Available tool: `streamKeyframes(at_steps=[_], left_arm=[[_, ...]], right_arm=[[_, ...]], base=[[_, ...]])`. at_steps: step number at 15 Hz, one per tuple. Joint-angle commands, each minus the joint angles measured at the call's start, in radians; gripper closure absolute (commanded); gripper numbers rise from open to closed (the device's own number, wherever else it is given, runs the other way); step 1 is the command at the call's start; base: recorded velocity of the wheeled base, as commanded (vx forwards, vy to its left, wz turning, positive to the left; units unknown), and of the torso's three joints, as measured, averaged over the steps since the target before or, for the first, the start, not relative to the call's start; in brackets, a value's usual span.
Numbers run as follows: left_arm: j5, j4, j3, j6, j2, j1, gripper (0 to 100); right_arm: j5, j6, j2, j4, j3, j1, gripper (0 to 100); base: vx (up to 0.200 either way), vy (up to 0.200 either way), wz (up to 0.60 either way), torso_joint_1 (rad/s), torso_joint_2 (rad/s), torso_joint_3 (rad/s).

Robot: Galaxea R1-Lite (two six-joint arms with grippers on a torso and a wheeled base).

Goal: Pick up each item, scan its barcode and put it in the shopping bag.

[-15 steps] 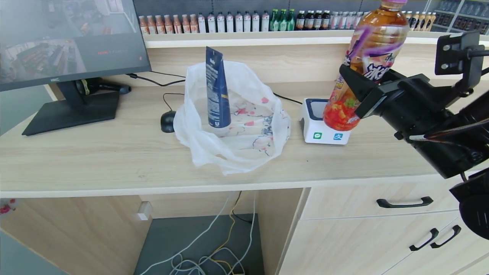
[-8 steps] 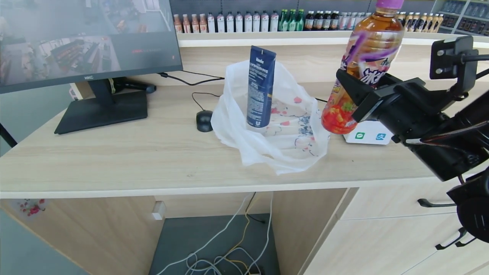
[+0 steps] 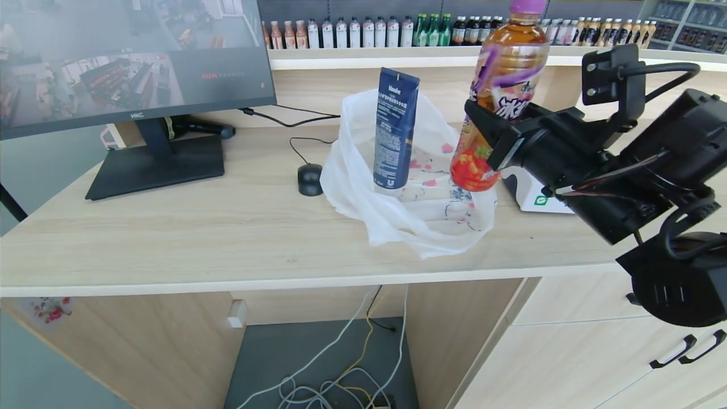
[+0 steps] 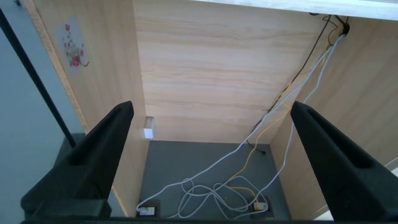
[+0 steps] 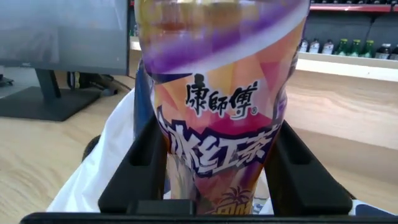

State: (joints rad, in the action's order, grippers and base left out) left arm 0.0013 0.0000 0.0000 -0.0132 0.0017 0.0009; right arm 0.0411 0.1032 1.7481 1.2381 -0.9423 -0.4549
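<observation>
1. The drink bottle (image 3: 500, 108) is upright, clear of the counter (image 3: 170, 238), with its base over the right rim of the shopping bag (image 3: 352, 170).
2. Change: a second ago the base hung in front of the scanner (image 3: 539, 196); it now sits past the scanner's left side, at the bag. The camera has also shifted, so this is judged against the scanner, not the picture edge.
3. Meaning, as a judgement: the scan step looks done for this item and the carry to the bag is nearly over. Lowering and release remain.
4. The right gripper (image 3: 493, 129) pinches the bottle around its labelled middle, one finger on each side; the wrist view shows the same hold (image 5: 221, 168).
5. The left gripper (image 4: 211, 109) is spread and empty, low beside the counter's open bay, facing the loose cables (image 4: 249, 174).
6. In the way: a blue tube (image 3: 396, 136) stands upright inside the bag, just beside the bottle's base. The bag's wall is slack and could fold under the bottle, so it likely needs to come down to the right of the tube.
7. Around: a mouse (image 3: 310, 179) just left of the bag, a monitor (image 3: 130, 57) further left, and a row of bottles (image 3: 363, 31) on the back shelf.
</observation>
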Motion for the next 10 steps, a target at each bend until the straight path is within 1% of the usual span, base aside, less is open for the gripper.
streamKeyframes(at_steps=[1, 3, 4, 5, 6, 7, 10], left_arm=[[0.000, 0.000, 0.000, -0.001, 0.000, 0.001, 0], [0.000, 0.000, 0.000, -0.001, 0.000, 0.001, 0], [0.000, 0.000, 0.000, -0.001, 0.000, 0.001, 0], [0.000, 0.000, 0.000, -0.001, 0.000, 0.001, 0], [0.000, 0.000, 0.000, -0.001, 0.000, 0.001, 0], [0.000, 0.000, 0.000, -0.001, 0.000, 0.001, 0], [0.000, 0.000, 0.000, -0.001, 0.000, 0.001, 0]], right_arm=[[0.002, -0.026, 0.034, -0.066, -0.079, -0.002, 100], [0.005, -0.065, 0.037, -0.198, -0.204, 0.002, 100], [0.011, -0.080, 0.041, -0.229, -0.236, 0.002, 100], [0.016, -0.102, 0.048, -0.338, -0.335, 0.009, 100], [0.016, -0.102, 0.051, -0.387, -0.360, 0.025, 100], [0.016, -0.103, 0.057, -0.424, -0.375, 0.059, 100], [0.014, -0.151, 0.094, -0.428, -0.398, 0.090, 100]], base=[[0.000, 0.000, 0.00, 0.000, 0.00, 0.000], [0.000, 0.000, 0.00, 0.000, 0.00, 0.000], [0.000, 0.000, 0.00, 0.000, 0.00, 0.000], [0.000, 0.000, 0.00, 0.000, 0.00, 0.000], [0.000, 0.000, 0.00, 0.000, 0.00, 0.000], [0.000, 0.000, 0.00, 0.000, 0.00, 0.000], [0.000, 0.000, 0.00, 0.000, 0.00, 0.000]])
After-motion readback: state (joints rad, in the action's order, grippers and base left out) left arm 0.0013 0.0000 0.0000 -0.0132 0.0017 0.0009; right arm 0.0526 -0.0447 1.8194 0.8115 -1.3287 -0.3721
